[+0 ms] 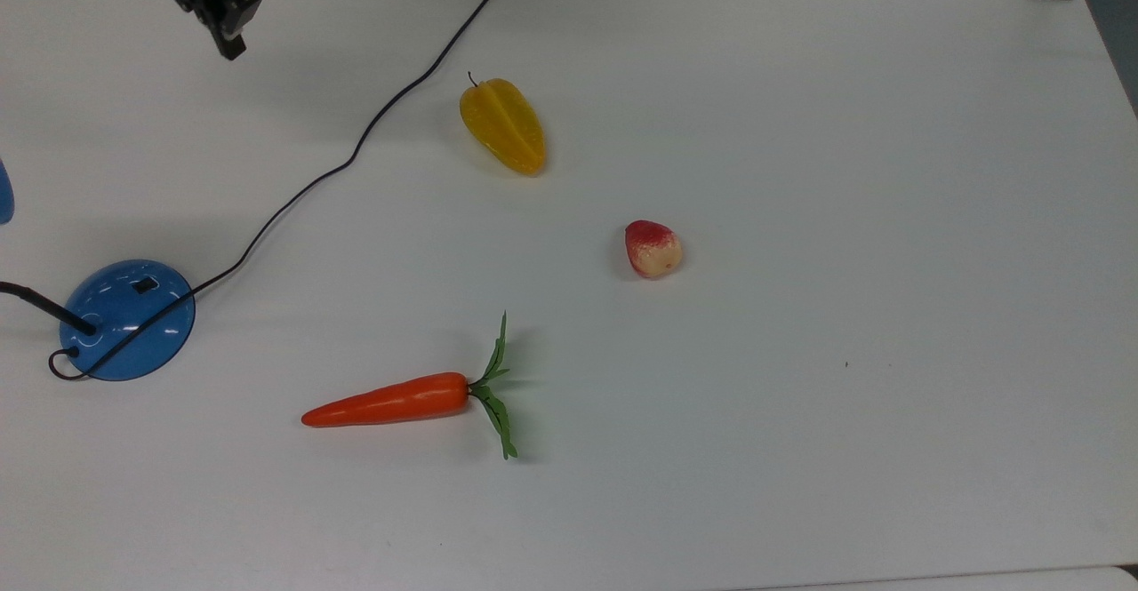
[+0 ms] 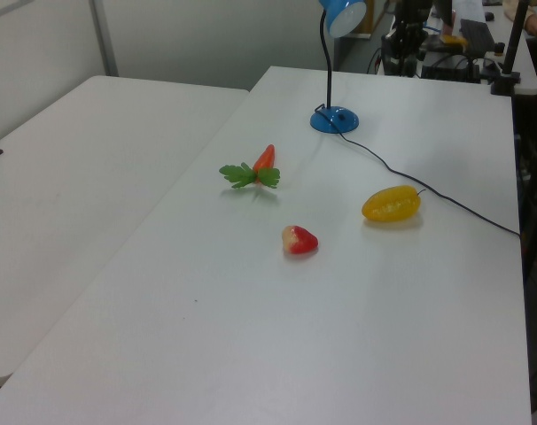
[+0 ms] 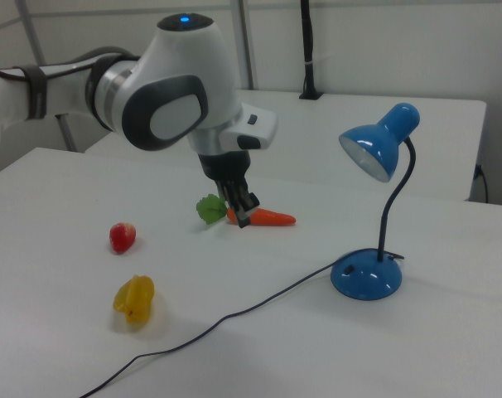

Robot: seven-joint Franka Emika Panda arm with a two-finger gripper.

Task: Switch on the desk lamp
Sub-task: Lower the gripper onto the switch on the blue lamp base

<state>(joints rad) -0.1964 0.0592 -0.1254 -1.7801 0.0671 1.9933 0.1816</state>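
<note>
The desk lamp stands at the top view's left, with its blue dome base [image 1: 127, 320] on the white table and a small black switch [image 1: 144, 285] on top. In the right view the base [image 3: 366, 275] carries a thin black neck up to the blue shade [image 3: 375, 149], which shows no glow. Its black cord [image 1: 356, 151] runs across the table to the far edge. My gripper [image 1: 231, 44] hangs shut above the table near the top view's upper left, well apart from the base. In the right view my gripper [image 3: 243, 214] is to the left of the lamp, holding nothing.
A toy carrot [image 1: 391, 400] lies near the middle front in the top view. A yellow star fruit [image 1: 503, 125] and a small red-and-cream fruit [image 1: 653, 249] lie further towards the top view's right. A second white table [image 2: 91, 159] stands alongside in the left view.
</note>
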